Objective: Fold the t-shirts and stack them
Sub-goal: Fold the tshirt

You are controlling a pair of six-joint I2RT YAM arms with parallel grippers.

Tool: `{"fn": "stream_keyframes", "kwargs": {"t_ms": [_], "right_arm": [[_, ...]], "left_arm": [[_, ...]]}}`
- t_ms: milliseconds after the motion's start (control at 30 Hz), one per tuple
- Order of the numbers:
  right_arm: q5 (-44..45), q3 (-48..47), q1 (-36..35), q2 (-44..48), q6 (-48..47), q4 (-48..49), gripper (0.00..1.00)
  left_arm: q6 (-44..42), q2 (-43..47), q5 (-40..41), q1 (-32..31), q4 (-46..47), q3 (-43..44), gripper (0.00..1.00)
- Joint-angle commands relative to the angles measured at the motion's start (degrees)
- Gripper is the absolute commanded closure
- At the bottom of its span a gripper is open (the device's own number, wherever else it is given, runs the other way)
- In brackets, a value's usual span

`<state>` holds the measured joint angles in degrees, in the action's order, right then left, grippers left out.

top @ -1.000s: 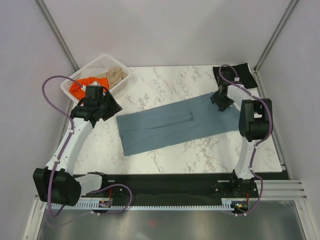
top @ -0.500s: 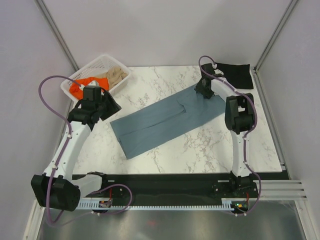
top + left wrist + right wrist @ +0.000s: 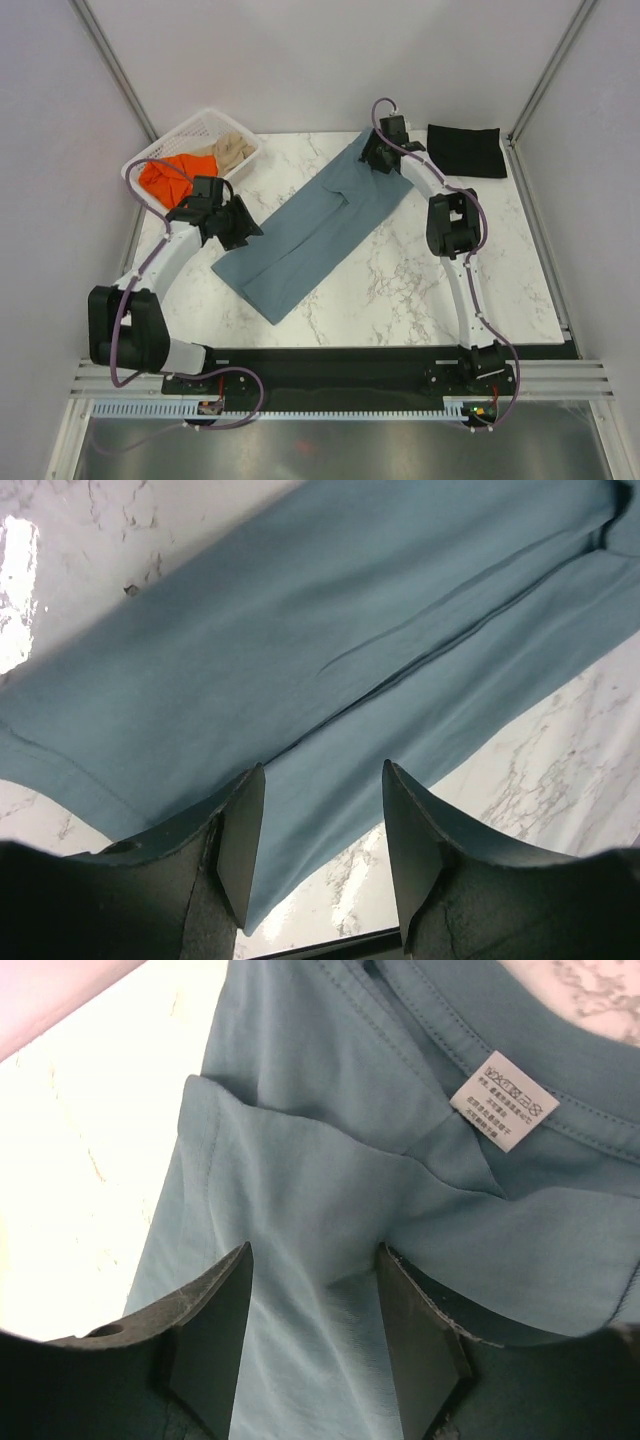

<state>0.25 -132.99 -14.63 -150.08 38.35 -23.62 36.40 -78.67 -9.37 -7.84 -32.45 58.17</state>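
Observation:
The slate blue-grey t-shirt [image 3: 320, 225], folded into a long strip, lies diagonally across the marble table [image 3: 420, 290]. My right gripper [image 3: 375, 158] is over its far collar end. Its open fingers press down on puckered cloth [image 3: 300, 1190] just below the white neck label [image 3: 517, 1100]. My left gripper [image 3: 240, 228] hovers open over the strip's near left end, with cloth [image 3: 350, 630] beneath its fingers and nothing pinched. A folded black t-shirt [image 3: 467, 150] lies at the back right corner. The orange t-shirt [image 3: 165, 175] and the beige t-shirt [image 3: 232, 150] sit bunched in the basket.
The white lattice basket [image 3: 215, 115] stands at the back left corner, close to my left arm. Grey walls enclose the table on three sides. A black rail [image 3: 330, 365] runs along the near edge between the arm bases.
My right gripper swept left and toward the back, dragging the collar end, so the strip turned to a steeper diagonal. My left gripper moved down over the strip's near end.

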Motion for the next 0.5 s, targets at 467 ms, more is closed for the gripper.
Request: {"fn": "stream_keyframes", "kwargs": {"t_ms": [467], "right_arm": [[-0.61,18.81,6.90,21.75,-0.91,-0.55,0.50]], "left_arm": [[1.39,-6.32,-1.10,-7.70,4.23,-6.75,0.42]]}}
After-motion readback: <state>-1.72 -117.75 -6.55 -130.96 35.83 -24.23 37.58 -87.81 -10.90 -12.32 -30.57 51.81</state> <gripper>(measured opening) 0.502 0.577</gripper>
